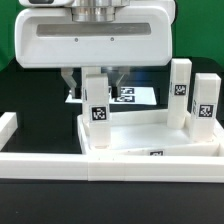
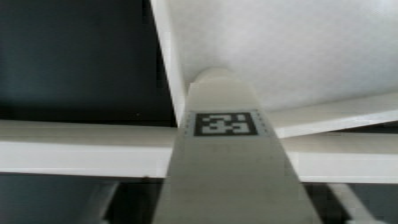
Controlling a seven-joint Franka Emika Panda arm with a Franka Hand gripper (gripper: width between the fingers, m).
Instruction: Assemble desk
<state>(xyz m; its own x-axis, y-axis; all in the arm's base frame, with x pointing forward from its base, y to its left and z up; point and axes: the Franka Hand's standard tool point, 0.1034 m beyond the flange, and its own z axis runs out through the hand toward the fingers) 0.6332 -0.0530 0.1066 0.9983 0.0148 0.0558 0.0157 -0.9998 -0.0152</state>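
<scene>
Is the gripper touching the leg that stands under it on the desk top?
No. In the exterior view the gripper straddles the leg, but the fingers are not yet closed on it; the wrist view shows the leg and part of the fingers.

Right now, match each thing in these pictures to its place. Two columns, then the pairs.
1. middle leg
2. rightmost leg
3. marker board
4. desk top

A. flat on the table at the back
B. upright between the jaws
C. upright at the exterior view's right edge
D. rimmed tray in the foreground

Pairs: 1-B, 2-C, 3-A, 4-D
</scene>
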